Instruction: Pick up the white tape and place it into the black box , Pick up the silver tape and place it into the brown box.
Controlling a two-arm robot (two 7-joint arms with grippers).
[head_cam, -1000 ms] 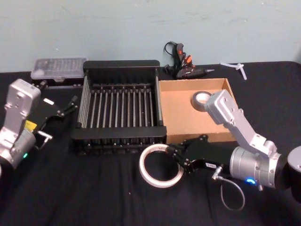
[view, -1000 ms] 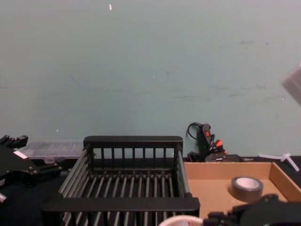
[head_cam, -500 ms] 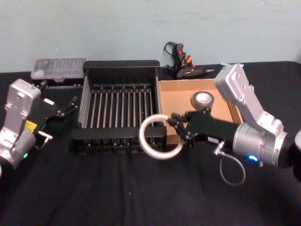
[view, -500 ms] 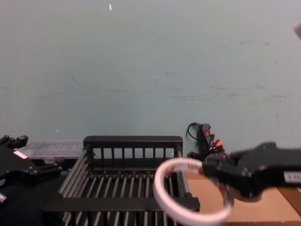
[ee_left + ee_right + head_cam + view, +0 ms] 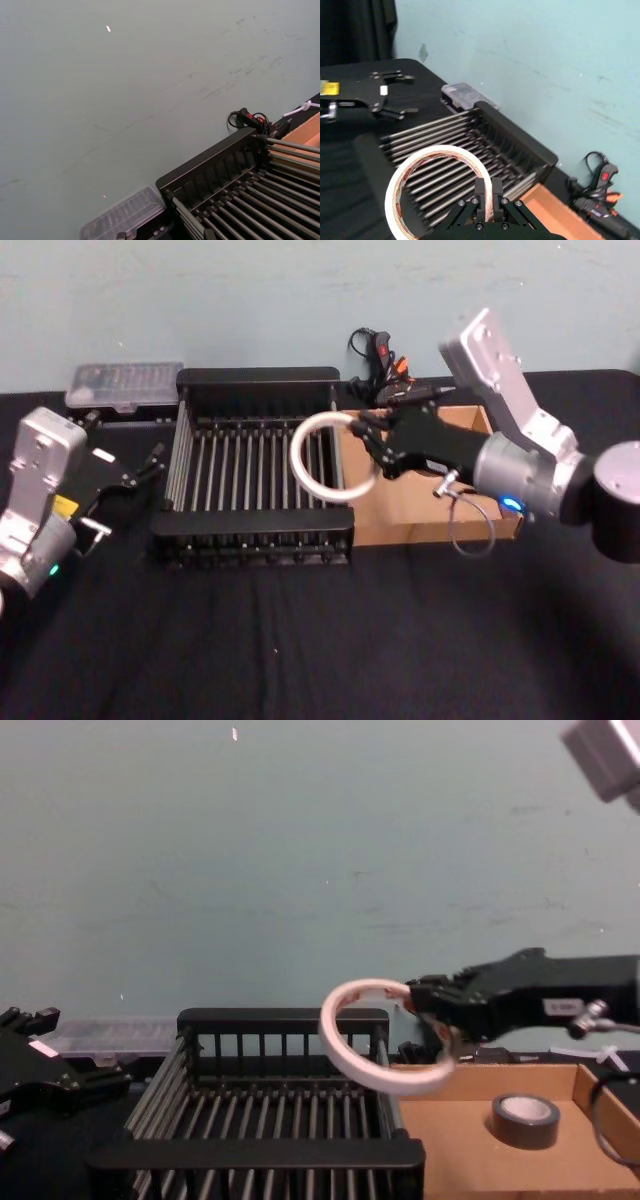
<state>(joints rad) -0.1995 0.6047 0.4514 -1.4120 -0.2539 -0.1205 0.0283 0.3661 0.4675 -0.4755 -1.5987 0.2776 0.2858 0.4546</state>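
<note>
Above the right side of the black box (image 5: 255, 465), the white tape (image 5: 330, 458) hangs in the air, tilted, clear of the slatted floor. The right gripper (image 5: 372, 447) has its fingers closed on the ring's right rim, reaching in from over the brown box (image 5: 400, 510), which sits against the black box's right wall. The silver tape (image 5: 525, 1120) lies flat inside the brown box, seemingly near its back. Left of the black box, the left gripper (image 5: 150, 464) rests low, fingers spread and holding nothing. A glue gun (image 5: 385, 365) lies behind the black box's right rear corner.
</note>
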